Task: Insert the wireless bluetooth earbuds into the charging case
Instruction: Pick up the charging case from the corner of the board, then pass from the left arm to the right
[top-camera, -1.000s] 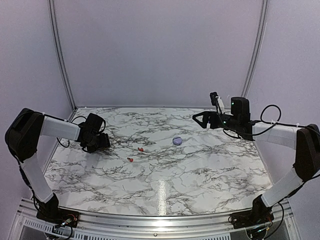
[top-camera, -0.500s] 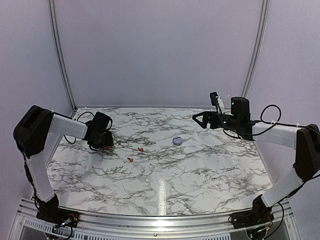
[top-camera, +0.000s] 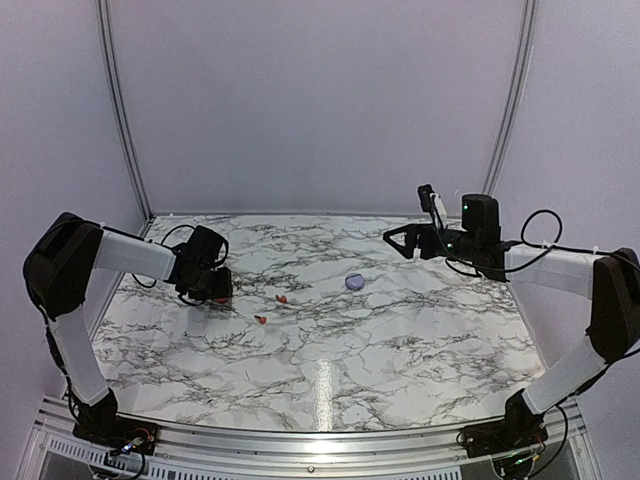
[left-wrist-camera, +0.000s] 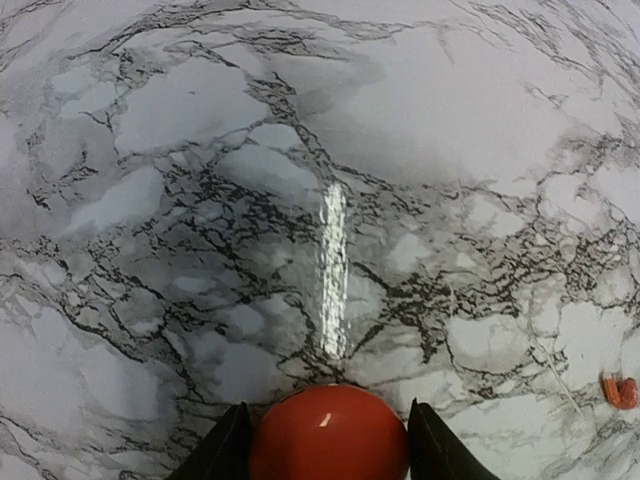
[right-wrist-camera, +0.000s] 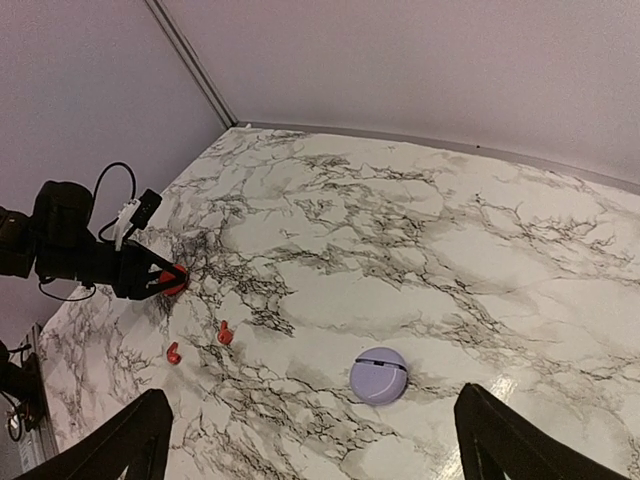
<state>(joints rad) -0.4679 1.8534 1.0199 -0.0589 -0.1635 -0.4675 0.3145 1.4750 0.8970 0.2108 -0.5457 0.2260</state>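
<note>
The left gripper (top-camera: 218, 291) is pinching a round red case (left-wrist-camera: 330, 436) between its fingers, low over the left side of the marble table (top-camera: 400, 350). By its colour this looks like the charging case. The two small red earbuds (top-camera: 281, 298) lie loose on the marble just to the right of that gripper, close together and apart from the case. A round purple case (top-camera: 354, 282) sits farther right, near the middle. The right gripper (top-camera: 400, 240) hangs high over the far right with its jaws spread wide and nothing in them. The step in hand looks like securing the case. Next it probably has to be held steady and opened, so that the free arm can come down for an earbud. The left wrist view cuts off the lower half of the case, so I cannot tell whether it rests on the table or whether its lid is open. The earbuds are too small to show which way they face.
</note>
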